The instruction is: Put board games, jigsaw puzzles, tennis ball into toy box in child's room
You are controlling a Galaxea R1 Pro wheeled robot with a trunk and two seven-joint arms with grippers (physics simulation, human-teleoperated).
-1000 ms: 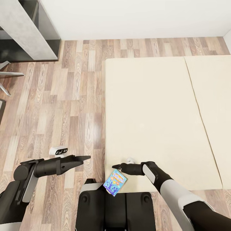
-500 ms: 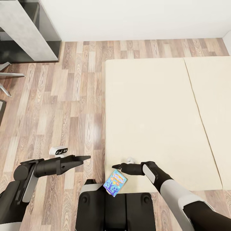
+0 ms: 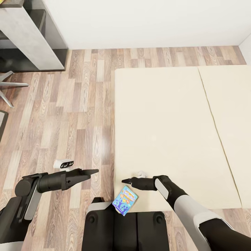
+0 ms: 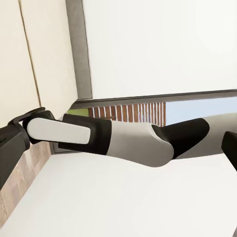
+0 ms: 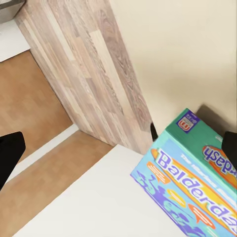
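The small blue board game lay just below the right gripper, near the front edge of the bed. In the right wrist view its box sat at the lower right, and the dark fingers were wide open, not gripping it. The left gripper hovered over the floor, its fingers wide apart and grasping nothing. I judged the step as grasping: next the robot should take hold of the board game, near the right fingers, to bring it to the toy box
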